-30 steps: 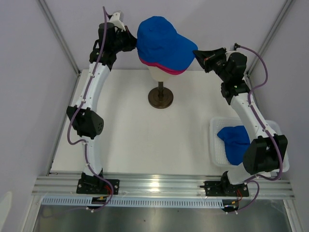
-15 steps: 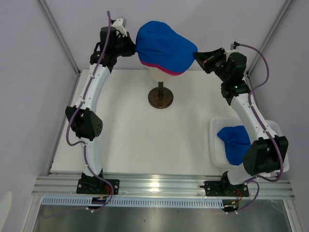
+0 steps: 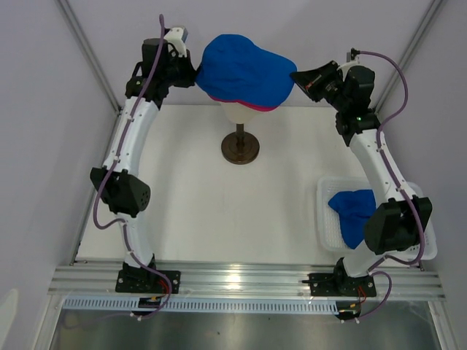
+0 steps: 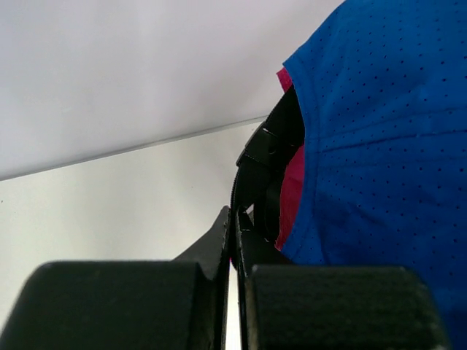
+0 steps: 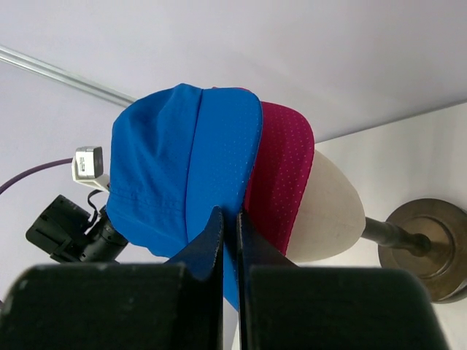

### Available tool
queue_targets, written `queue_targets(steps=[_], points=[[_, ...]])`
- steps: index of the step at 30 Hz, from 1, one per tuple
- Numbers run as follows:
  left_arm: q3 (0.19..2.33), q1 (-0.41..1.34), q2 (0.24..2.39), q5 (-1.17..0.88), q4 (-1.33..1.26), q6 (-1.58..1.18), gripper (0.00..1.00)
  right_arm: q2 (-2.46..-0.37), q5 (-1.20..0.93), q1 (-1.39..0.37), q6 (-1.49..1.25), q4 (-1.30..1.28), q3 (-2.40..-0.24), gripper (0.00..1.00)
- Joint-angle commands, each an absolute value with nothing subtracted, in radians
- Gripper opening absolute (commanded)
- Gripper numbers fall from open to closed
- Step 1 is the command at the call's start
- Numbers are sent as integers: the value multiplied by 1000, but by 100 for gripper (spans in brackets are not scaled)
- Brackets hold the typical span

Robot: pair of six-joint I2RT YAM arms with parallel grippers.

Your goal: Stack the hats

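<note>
A royal blue hat (image 3: pixel 241 69) is spread over a magenta-pink hat (image 3: pixel 253 106) that sits on the cream mannequin head (image 3: pixel 235 114). My left gripper (image 3: pixel 191 73) is shut on the black back strap (image 4: pixel 266 146) at the rear of the blue hat (image 4: pixel 379 146), with pink fabric (image 4: pixel 292 189) showing just inside. My right gripper (image 3: pixel 295 79) is shut on the blue hat's brim (image 5: pixel 204 168). In the right wrist view the pink hat (image 5: pixel 281 175) covers the head (image 5: pixel 332 211) beneath the blue one. Another blue hat (image 3: pixel 354 211) lies in the basket.
The mannequin head stands on a dark round stand (image 3: pixel 241 148) at the back middle of the white table. A white mesh basket (image 3: pixel 325 219) sits at the right, beside the right arm's lower links. Grey walls close in behind both grippers.
The left gripper has drawn the blue hat a little toward the front and slightly left over the head. Less of the pink hat's rim shows under it now.
</note>
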State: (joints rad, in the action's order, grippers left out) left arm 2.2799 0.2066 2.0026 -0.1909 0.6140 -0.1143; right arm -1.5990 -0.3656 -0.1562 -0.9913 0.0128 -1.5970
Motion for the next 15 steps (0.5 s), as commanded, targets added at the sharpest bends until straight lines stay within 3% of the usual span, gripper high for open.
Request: queue_targets(steps=[1, 8, 12, 15], points=[[2309, 164, 1980, -195, 736, -89, 1, -1669, -344, -127, -888, -110, -1634, 0], [2321, 169, 2052, -201, 772, -113, 1, -1695, -347, -120, -867, -155, -1647, 0], [2229, 169, 1981, -175, 704, -112, 7, -1677, -348, -97, -812, -195, -1669, 33], [2223, 169, 1941, -157, 687, -101, 14, -1660, -373, -72, -756, -227, -1703, 41]])
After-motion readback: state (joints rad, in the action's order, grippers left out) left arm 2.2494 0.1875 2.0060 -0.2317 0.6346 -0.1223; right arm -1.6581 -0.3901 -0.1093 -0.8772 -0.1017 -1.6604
